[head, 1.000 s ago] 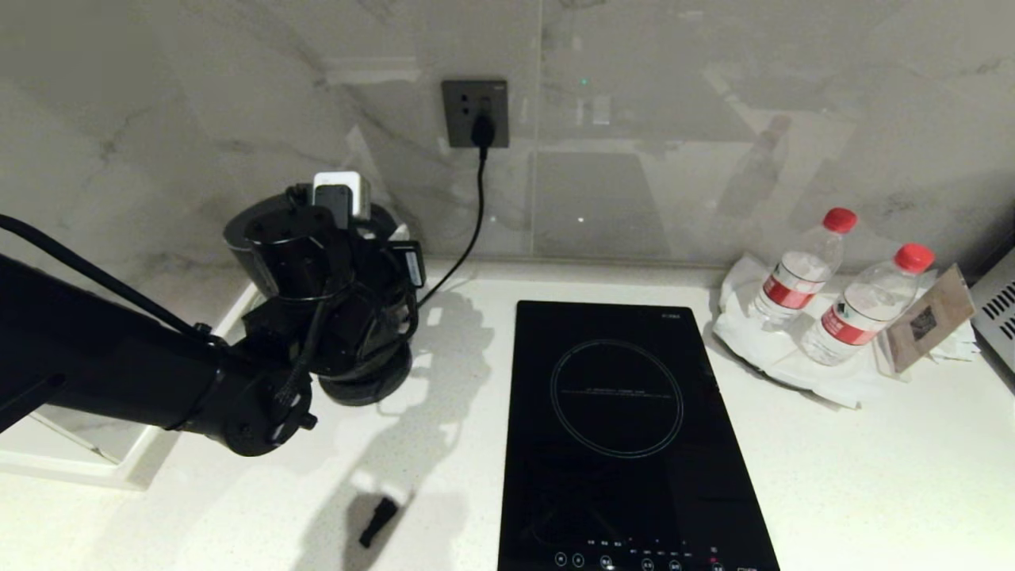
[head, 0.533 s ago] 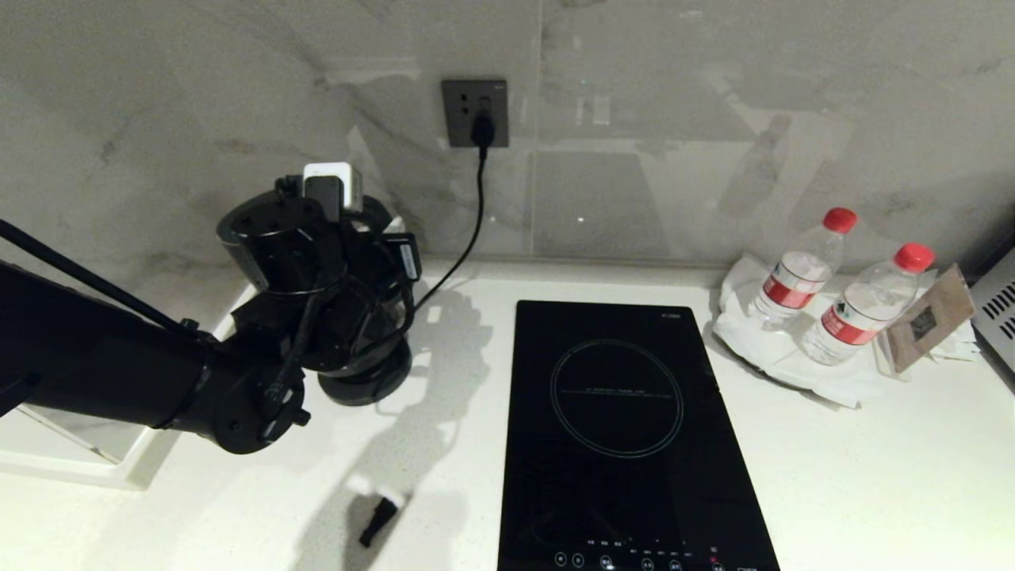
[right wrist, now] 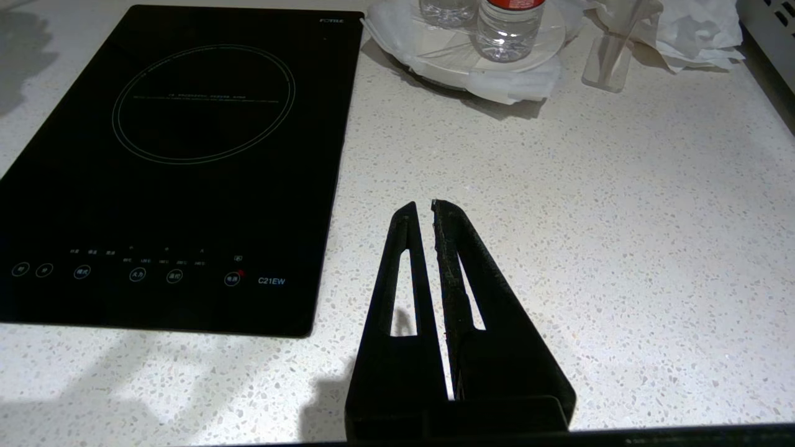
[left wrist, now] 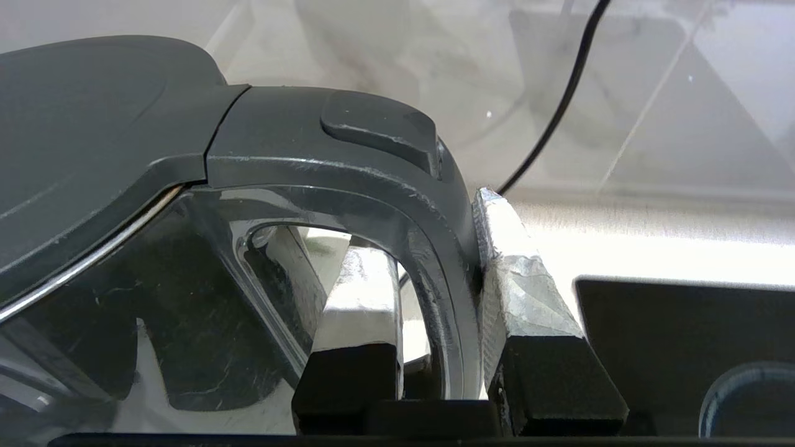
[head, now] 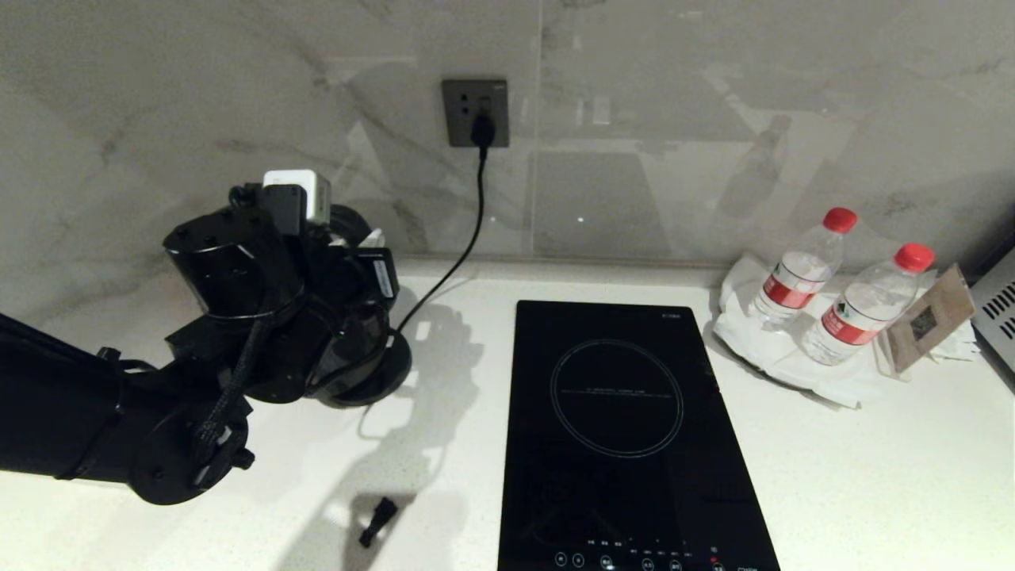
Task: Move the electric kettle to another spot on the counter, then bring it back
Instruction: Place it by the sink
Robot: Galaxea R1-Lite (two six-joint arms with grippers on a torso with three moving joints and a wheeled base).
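Observation:
The electric kettle (left wrist: 93, 130) fills the left wrist view, dark lid up and loop handle (left wrist: 444, 261) facing me. My left gripper (left wrist: 428, 273) is shut on that handle, one padded finger (left wrist: 357, 298) inside the loop and the other outside. In the head view the left wrist covers most of the kettle (head: 361, 329) at the back left of the counter (head: 872, 476). I cannot tell whether it stands clear of the round base disc (head: 384, 381). My right gripper (right wrist: 420, 208) hangs shut and empty over bare counter, right of the hob.
A black glass hob (head: 626, 428) lies mid-counter. A cord runs from the wall socket (head: 474, 111) down to the base disc. Two water bottles (head: 801, 274) and a card stand (head: 928, 317) sit back right. A small black piece (head: 377, 522) lies near the front.
My left wrist has shifted left in the head view with the kettle handle still gripped, and the forearm now covers the white tray at the left. The base disc stayed put.

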